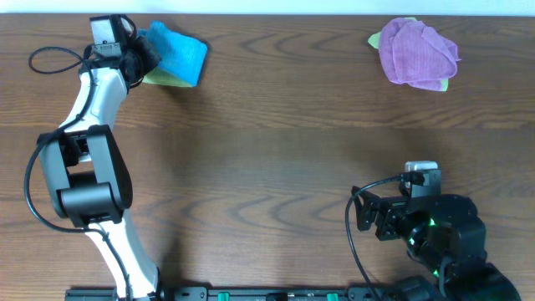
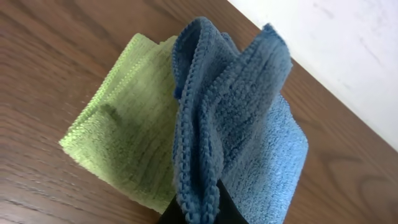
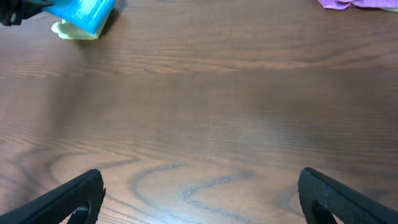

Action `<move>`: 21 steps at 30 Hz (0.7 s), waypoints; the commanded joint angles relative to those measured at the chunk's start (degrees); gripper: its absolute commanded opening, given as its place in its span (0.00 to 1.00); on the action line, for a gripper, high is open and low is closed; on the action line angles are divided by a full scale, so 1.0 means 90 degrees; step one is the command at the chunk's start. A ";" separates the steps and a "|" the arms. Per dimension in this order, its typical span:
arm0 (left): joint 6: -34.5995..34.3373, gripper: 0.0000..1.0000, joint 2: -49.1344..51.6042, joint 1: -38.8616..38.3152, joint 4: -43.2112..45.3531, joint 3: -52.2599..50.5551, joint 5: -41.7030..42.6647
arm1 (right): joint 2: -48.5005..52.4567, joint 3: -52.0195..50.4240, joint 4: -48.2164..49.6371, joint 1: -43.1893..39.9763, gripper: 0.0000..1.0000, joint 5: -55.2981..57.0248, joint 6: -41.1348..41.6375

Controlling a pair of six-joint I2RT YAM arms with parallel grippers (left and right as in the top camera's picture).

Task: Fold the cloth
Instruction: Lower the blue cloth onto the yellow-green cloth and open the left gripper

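Left hand (image 2: 198, 215) at 11 o'clock is clamped on the blue cloth (image 2: 239, 109); it might drag the green cloth (image 2: 121, 134) along. Right hand (image 3: 200, 182) sits apart.

The blue cloth (image 2: 236, 124) hides the jaws of the left gripper (image 2: 200, 214), which seem pinched on it, and covers part of the green cloth (image 2: 124, 137). The right wrist view's top edge cuts the purple cloth (image 3: 357, 3); its bottom edge crops the fingers (image 3: 71, 199) of the right gripper (image 3: 199, 186)
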 commanded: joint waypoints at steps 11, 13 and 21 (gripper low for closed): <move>0.0442 0.29 0.0153 0.0056 -0.0136 0.0092 -0.0792 | -0.0039 -0.0019 -0.0007 -0.0066 0.99 -0.0027 0.0092; 0.0481 0.42 0.0153 0.0070 -0.0134 0.0092 -0.0930 | -0.0036 -0.0019 -0.0007 -0.0066 0.99 -0.0027 0.0092; 0.0665 0.69 0.0151 0.0347 -0.0204 0.0092 -0.0979 | -0.0039 -0.0019 -0.0007 -0.0066 0.99 -0.0027 0.0095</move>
